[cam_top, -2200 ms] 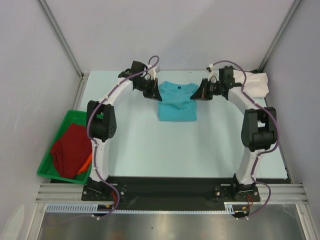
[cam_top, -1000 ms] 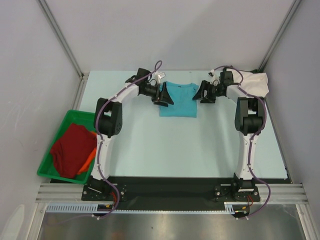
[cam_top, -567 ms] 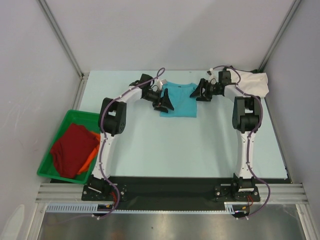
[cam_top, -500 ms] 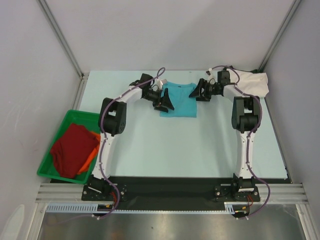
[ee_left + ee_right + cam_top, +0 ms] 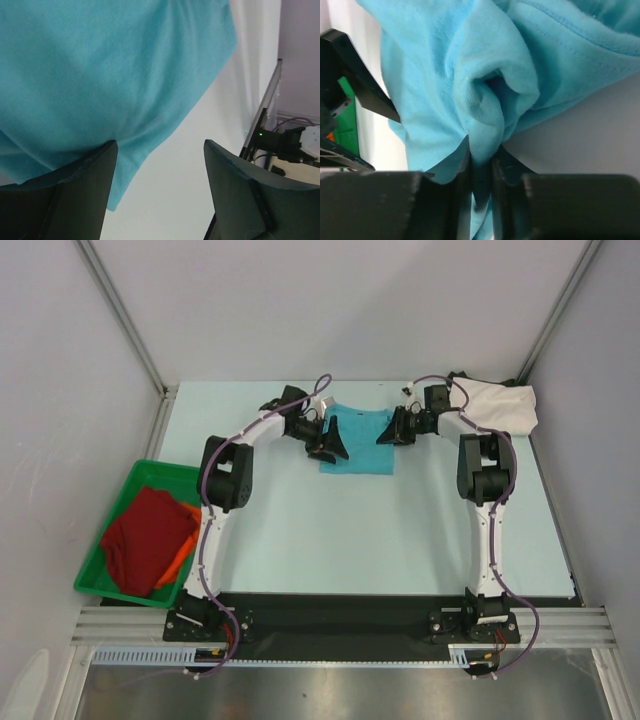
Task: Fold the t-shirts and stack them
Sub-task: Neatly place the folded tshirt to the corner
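Observation:
A turquoise t-shirt [image 5: 356, 445] lies partly folded at the back middle of the table. My right gripper [image 5: 386, 434] is at its right edge, shut on a bunched fold of the turquoise t-shirt [image 5: 470, 75]; the cloth is pinched between the right gripper's [image 5: 482, 167] fingers. My left gripper [image 5: 331, 440] is low over the shirt's left edge and stands open. In the left wrist view the left gripper [image 5: 160, 192] has one finger [image 5: 75, 195] over the shirt's [image 5: 100, 75] edge and bare table between the fingers. A dark red t-shirt [image 5: 145, 535] and an orange one [image 5: 173, 565] lie in the bin.
The green plastic bin [image 5: 122, 502] stands at the table's left edge. A cream-white cloth [image 5: 503, 406] lies bunched at the back right corner, behind my right arm. Walls close the table in on the left, back and right.
My right gripper has closed on the right edge of the turquoise shirt and bunched it. The left gripper opened and shifted slightly along the shirt's left edge.

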Available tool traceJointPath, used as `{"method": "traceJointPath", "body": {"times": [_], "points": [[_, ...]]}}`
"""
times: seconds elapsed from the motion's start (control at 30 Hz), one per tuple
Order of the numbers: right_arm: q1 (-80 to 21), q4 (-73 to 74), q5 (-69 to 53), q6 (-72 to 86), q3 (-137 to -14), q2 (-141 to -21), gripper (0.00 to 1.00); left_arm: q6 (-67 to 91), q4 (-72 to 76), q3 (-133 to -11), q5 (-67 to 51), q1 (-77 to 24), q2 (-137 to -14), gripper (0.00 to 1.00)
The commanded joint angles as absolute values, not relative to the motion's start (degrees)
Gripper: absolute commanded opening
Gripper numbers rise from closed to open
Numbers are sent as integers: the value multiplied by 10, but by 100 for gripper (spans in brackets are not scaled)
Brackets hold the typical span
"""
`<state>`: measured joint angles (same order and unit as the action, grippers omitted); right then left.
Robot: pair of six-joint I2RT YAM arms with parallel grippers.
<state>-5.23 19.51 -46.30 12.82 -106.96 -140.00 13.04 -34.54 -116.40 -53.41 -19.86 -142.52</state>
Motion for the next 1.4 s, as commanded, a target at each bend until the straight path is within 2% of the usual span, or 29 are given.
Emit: {"method": "traceJointPath", "body": {"times": [0.0,0.03,0.07,0.1,0.3,0.5,0.73,1.37], "points": [[-69,267,-405,74,-1080,-1413,17,92,-353,-1202,-485,-201,-1401,76],[-70,272,-399,59,-1091,-1407,13,80,-368,-1211,-470,-200,-1396,77],[-69,279,-394,33,-1096,-1400,2,67,-378,-1229,-450,-200,-1384,77],[-69,293,-382,18,-1101,-1383,0,39,-386,-1237,-430,-198,-1376,78],[-40,343,-317,-73,-1131,-1313,0,-54,-439,-1244,-311,-170,-1316,76],[10,356,-258,-155,-1147,-1287,0,-115,-520,-1226,-316,-156,-1310,67],[47,406,-204,-234,-1296,-1358,0,-116,-510,-1202,-312,-166,-1288,66],[99,378,-174,-263,-1346,-1327,0,-130,-512,-1230,-269,-239,-1298,66]]}}
